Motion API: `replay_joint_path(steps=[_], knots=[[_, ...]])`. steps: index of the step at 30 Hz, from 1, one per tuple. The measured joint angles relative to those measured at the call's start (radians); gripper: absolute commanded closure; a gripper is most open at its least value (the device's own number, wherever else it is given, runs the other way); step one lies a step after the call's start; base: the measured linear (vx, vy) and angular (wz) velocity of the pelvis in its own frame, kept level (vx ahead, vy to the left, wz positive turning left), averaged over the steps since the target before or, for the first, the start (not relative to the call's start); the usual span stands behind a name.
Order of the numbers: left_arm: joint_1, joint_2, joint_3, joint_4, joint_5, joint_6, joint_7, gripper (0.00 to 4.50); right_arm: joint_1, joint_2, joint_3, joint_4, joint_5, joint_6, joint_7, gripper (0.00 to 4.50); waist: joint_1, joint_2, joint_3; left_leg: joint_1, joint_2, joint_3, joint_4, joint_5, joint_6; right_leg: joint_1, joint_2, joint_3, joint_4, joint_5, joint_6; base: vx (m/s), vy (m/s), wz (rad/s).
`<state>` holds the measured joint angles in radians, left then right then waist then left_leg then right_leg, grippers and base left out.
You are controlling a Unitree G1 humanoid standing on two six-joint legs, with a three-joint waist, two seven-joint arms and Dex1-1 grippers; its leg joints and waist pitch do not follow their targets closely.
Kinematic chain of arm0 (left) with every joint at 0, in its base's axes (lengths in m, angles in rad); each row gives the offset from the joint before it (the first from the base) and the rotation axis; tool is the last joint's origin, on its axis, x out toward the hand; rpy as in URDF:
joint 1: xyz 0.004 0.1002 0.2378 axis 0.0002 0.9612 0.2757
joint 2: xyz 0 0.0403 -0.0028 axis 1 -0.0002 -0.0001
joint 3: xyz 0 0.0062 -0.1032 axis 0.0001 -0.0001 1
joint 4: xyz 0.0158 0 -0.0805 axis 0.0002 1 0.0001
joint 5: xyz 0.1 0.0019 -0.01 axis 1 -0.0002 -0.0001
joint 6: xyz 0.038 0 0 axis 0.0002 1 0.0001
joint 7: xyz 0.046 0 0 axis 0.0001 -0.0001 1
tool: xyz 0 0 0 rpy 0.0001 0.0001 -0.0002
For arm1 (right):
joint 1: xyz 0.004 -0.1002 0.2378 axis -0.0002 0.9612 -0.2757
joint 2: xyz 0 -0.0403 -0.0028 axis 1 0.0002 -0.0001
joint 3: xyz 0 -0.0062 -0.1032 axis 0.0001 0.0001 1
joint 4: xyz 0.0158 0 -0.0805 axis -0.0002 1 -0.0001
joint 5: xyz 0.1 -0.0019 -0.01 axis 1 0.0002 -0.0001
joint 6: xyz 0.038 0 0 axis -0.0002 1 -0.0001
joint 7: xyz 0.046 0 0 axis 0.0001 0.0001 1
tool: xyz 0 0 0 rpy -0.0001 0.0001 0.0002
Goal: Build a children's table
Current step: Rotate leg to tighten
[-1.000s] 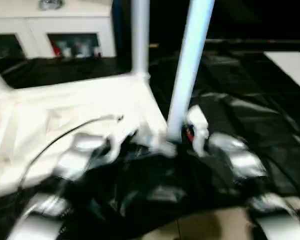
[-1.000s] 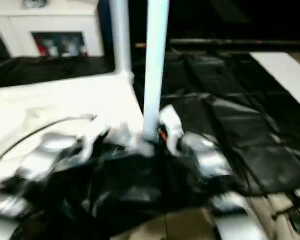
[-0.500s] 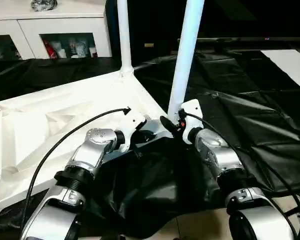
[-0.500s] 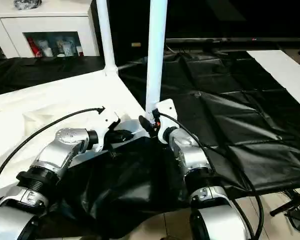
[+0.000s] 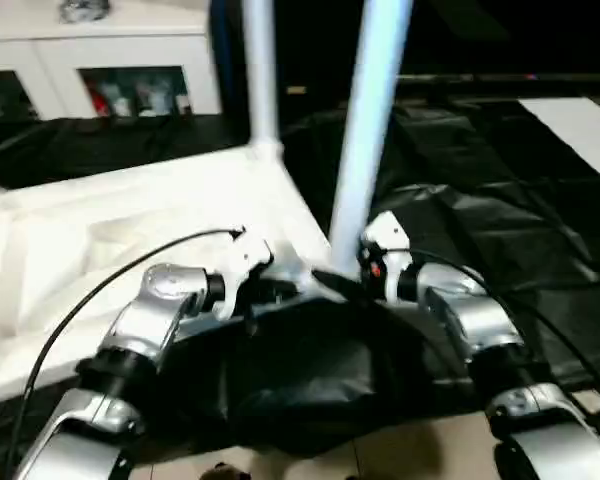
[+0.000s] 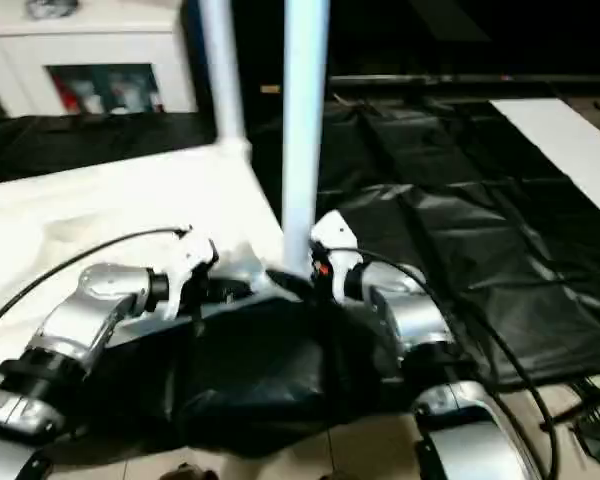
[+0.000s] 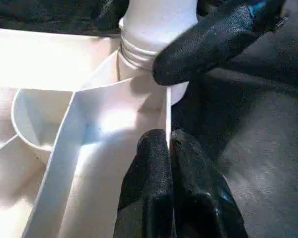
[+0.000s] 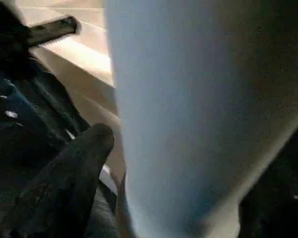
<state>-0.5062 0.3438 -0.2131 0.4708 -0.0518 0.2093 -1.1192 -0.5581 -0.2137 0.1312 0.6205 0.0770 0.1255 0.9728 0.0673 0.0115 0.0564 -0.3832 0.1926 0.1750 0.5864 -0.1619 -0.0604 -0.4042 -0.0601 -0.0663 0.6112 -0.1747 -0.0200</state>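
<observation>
The white tabletop lies upside down on a black sheet, ribbed side up. Two white legs stand in its right-hand corner sockets, the near leg and the far leg. My left gripper is at the near right corner. In the left wrist view it is shut on the thin rim wall just below the near leg's threaded base. My right gripper is at the foot of the near leg. It stands open, with a finger on either side of the leg and a small gap showing.
A white cabinet with glass doors stands at the back left. The black sheet covers the floor to the right, with a white panel at its far right. Bare tiles show near my body.
The whole picture has shifted as my head moved. Both grippers stay at the near right corner. The left keeps its pinch on the rim.
</observation>
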Motion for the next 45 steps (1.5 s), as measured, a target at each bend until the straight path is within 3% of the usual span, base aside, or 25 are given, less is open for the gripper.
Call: replay_joint_path(steps=[5, 8, 17, 18, 22, 28, 34, 42, 43, 45], knots=[[0.038, 0.047, -0.011, -0.056, -0.021, 0.005, -0.094, 4.50, 0.049, -0.055, 0.030, -0.089, 0.041, 0.034, 0.139, 0.70, 0.012, -0.002, 0.001, 0.000, 0.000, 0.000, 0.000, 0.000, 0.000, 0.000, 0.000, 0.000, 0.000, 0.000, 0.001, 0.000, 0.000, 0.00], [0.046, 0.069, -0.019, -0.069, -0.033, 0.006, -0.129, 4.50, 0.059, -0.079, 0.043, -0.127, 0.058, 0.062, 0.203, 1.04, 0.022, -0.002, 0.001, 0.000, 0.000, 0.000, 0.000, 0.000, 0.000, 0.000, 0.000, 0.000, 0.000, -0.001, 0.002, 0.000, 0.000, 0.00], [0.076, 0.105, -0.027, -0.121, -0.048, 0.032, -0.188, 4.50, 0.082, -0.104, 0.064, -0.184, 0.083, 0.107, 0.259, 1.57, 0.022, -0.002, 0.001, 0.000, 0.000, 0.000, 0.001, 0.000, 0.000, 0.000, 0.000, 0.000, 0.000, -0.001, 0.001, 0.000, 0.000, 0.00], [0.076, 0.107, -0.028, -0.122, -0.051, 0.033, -0.188, 4.50, 0.082, -0.104, 0.064, -0.186, 0.083, 0.109, 0.260, 1.85, 0.022, -0.003, 0.001, 0.000, 0.000, 0.000, 0.001, 0.000, 0.000, 0.000, 0.000, 0.000, 0.000, -0.001, 0.001, 0.000, 0.000, 0.00], [0.077, 0.095, -0.029, -0.121, -0.050, 0.033, -0.174, 4.50, 0.085, -0.100, 0.063, -0.186, 0.082, 0.108, 0.244, 1.94, 0.022, -0.003, 0.001, 0.000, 0.000, 0.000, 0.001, 0.000, 0.000, 0.000, 0.000, 0.000, 0.000, -0.001, 0.001, 0.000, 0.000, 0.00], [0.032, 0.028, -0.011, -0.048, -0.019, 0.025, -0.034, 4.50, 0.075, -0.016, 0.000, -0.125, 0.058, 0.076, 0.024, 1.96, 0.018, -0.004, 0.000, 0.001, 0.000, 0.000, 0.001, 0.000, 0.000, 0.001, 0.000, 0.000, 0.000, -0.002, 0.004, 0.000, 0.000, 0.00], [-0.041, -0.062, 0.008, 0.054, 0.028, 0.025, 0.164, 4.50, -0.010, 0.110, -0.079, 0.021, 0.029, 0.057, -0.329, 2.04, -0.007, -0.004, 0.000, 0.002, 0.000, 0.000, 0.002, 0.000, 0.000, 0.001, 0.000, 0.000, 0.000, -0.001, 0.004, 0.000, 0.000, 0.00], [-0.107, -0.134, 0.022, 0.144, 0.053, 0.025, 0.308, 4.50, -0.111, 0.197, -0.136, 0.170, 0.002, 0.011, -0.593, 2.04, -0.009, -0.003, 0.000, 0.001, -0.001, 0.000, 0.001, 0.000, 0.000, 0.000, 0.000, 0.001, 0.000, 0.002, 0.001, 0.000, 0.000, 0.00], [-0.108, -0.135, 0.022, 0.144, 0.054, 0.025, 0.309, 4.50, -0.111, 0.198, -0.136, 0.175, 0.000, 0.000, -0.594, 1.48, -0.009, -0.003, -0.001, 0.001, -0.001, 0.000, 0.001, 0.000, 0.000, 0.000, 0.000, 0.001, 0.000, 0.002, 0.001, 0.000, 0.000, 0.00], [-0.108, -0.135, 0.022, 0.144, 0.054, 0.021, 0.305, 4.50, -0.112, 0.198, -0.135, 0.186, -0.004, -0.018, -0.582, 1.34, -0.009, -0.002, -0.001, 0.000, -0.001, 0.000, 0.001, 0.000, 0.000, 0.000, 0.000, 0.001, -0.001, 0.002, 0.001, 0.000, 0.000, 0.00]])
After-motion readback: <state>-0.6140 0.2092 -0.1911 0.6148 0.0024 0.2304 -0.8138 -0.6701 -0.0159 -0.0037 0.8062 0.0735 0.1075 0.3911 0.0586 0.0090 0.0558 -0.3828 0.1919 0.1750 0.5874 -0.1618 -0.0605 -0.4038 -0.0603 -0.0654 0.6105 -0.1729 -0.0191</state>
